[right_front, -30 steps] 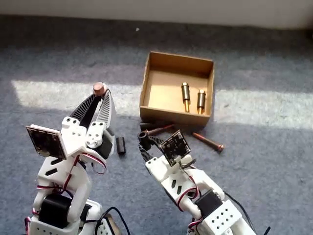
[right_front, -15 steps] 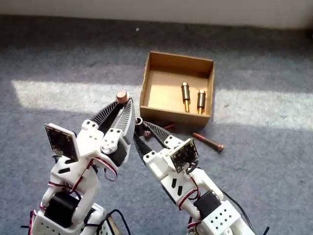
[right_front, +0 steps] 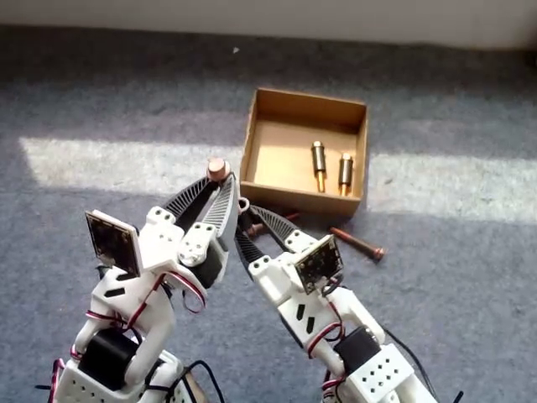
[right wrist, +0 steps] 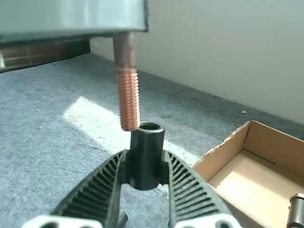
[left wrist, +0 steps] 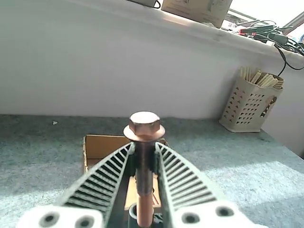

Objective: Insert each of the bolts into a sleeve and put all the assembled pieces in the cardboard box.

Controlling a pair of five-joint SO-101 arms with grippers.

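My left gripper (right_front: 216,180) is shut on a copper bolt (left wrist: 144,161), held upright with its hex head (right_front: 218,168) on top. My right gripper (right wrist: 144,167) is shut on a black sleeve (right wrist: 146,153), its open end up. The bolt's threaded tip (right wrist: 128,105) hangs just above the sleeve's mouth, slightly off to one side. The sleeve (right_front: 243,205) sits right beside the left fingers in the high view. The cardboard box (right_front: 260,117) behind holds two assembled pieces (right_front: 319,162) (right_front: 345,170).
Two loose copper bolts (right_front: 359,243) (right_front: 284,219) lie on the grey carpet in front of the box. A perforated basket of sticks (left wrist: 251,105) stands against the far wall in the left wrist view.
The left arm swung right with the bolt toward the box. The right arm lifted the sleeve and tilted it up under the bolt's tip.
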